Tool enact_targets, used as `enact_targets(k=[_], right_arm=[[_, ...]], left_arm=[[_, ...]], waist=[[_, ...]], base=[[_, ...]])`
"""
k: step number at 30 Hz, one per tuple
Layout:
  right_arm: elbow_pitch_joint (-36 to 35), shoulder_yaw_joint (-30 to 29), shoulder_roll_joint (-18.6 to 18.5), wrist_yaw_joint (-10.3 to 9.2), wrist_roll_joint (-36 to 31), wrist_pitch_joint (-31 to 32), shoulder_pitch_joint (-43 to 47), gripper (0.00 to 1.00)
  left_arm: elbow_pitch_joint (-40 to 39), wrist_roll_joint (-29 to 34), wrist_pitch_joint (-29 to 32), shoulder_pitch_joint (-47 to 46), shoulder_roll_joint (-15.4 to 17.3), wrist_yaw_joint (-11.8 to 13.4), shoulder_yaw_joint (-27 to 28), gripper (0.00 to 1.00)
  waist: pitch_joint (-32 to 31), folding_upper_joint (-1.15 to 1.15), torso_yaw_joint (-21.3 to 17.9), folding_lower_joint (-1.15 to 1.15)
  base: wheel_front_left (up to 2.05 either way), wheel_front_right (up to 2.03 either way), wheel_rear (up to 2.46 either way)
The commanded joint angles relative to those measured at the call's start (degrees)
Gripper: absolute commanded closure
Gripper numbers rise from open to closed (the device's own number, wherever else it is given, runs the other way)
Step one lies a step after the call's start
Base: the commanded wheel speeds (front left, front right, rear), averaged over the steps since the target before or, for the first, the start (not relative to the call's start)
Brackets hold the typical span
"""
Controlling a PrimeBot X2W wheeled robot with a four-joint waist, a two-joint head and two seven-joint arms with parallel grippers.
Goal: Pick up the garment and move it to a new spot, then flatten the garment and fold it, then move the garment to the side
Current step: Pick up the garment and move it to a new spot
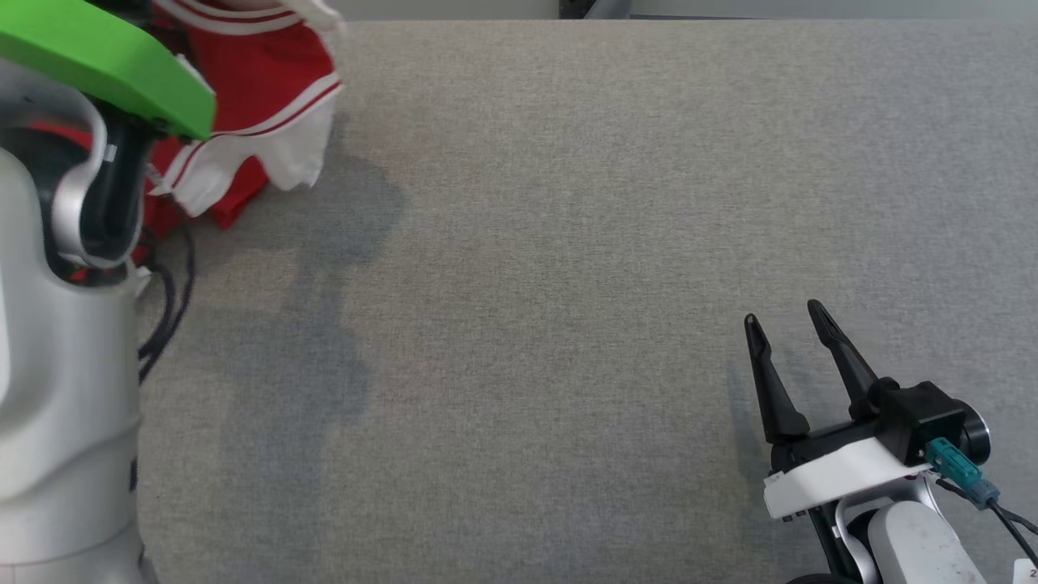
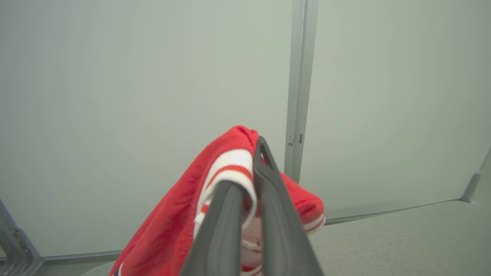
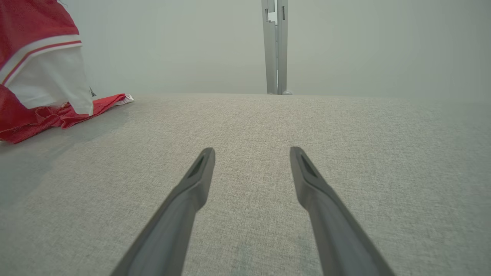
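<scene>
- Grey woven tabletop (image 1: 568, 243), flat and finely textured
- Red garment (image 1: 268, 97) with white bands and thin red stripes hangs bunched at the table's far left, its lower folds on the cloth
- Left gripper (image 2: 247, 165) pinched on its striped edge
- Right gripper (image 1: 787, 320), tapered dark fingers spread

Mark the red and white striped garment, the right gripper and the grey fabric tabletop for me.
red and white striped garment (image 1: 259, 73): head view, on its red panel.
right gripper (image 1: 783, 315): head view, midway between its two dark tips.
grey fabric tabletop (image 1: 568, 284): head view, on its bare middle.
</scene>
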Motion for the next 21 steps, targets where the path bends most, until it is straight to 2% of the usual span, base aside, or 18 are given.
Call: enact_targets(k=[1,2,3,7,11,17,19,21], right_arm=[[0.1,-0.5,0.3,-0.02,0.3,-0.2,0.6,0.0],[0.0,-0.7,0.5,-0.02,0.4,-0.2,0.7,0.0],[0.0,-0.7,0.5,-0.02,0.4,-0.2,0.7,0.0],[-0.2,-1.4,1.1,-0.02,0.4,-0.2,0.6,0.0],[-0.2,-1.6,1.7,-0.02,0.5,-0.2,0.7,0.0],[-0.2,-1.1,2.5,-0.02,0.9,-0.2,-0.3,0.0],[-0.1,-0.9,2.7,-0.02,1.1,-0.2,-0.6,0.0],[-0.1,-0.5,2.8,-0.02,1.3,-0.2,-0.9,0.0]], left_arm=[[-4.5,-1.8,2.0,1.3,-0.9,-0.2,-0.7,1.0],[-7.8,-3.0,3.8,2.1,-1.6,-0.1,-1.2,1.0],[-7.8,-3.0,3.8,2.1,-1.6,-0.1,-1.2,1.0],[-18.3,-7.3,10.2,5.8,-4.9,0.9,-5.0,1.0],[-25.1,-10.7,14.8,9.4,-7.5,2.6,-9.0,1.0],[-27.7,-14.3,15.4,14.3,-10.4,5.0,-17.2,1.0],[-26.7,-13.2,15.0,14.6,-10.6,4.9,-21.3,1.0],[-23.4,-12.7,13.5,14.6,-10.8,5.9,-23.5,1.0]], waist=[[-1.6,0.0,-2.2,0.0],[-1.7,0.0,-2.8,0.0],[-1.7,0.0,-2.8,0.0],[-2.2,0.0,-5.4,0.0],[-2.4,0.0,-8.3,0.0],[-1.4,0.0,-14.2,0.0],[-0.9,0.0,-16.1,0.0],[-0.4,0.0,-18.3,0.0]], base=[[0.0,0.0,0.0],[0.0,0.0,0.0],[0.0,0.0,0.0],[0.0,0.0,0.0],[0.0,0.0,0.0],[0.0,0.0,0.0],[0.0,0.0,0.0],[0.0,0.0,0.0]])
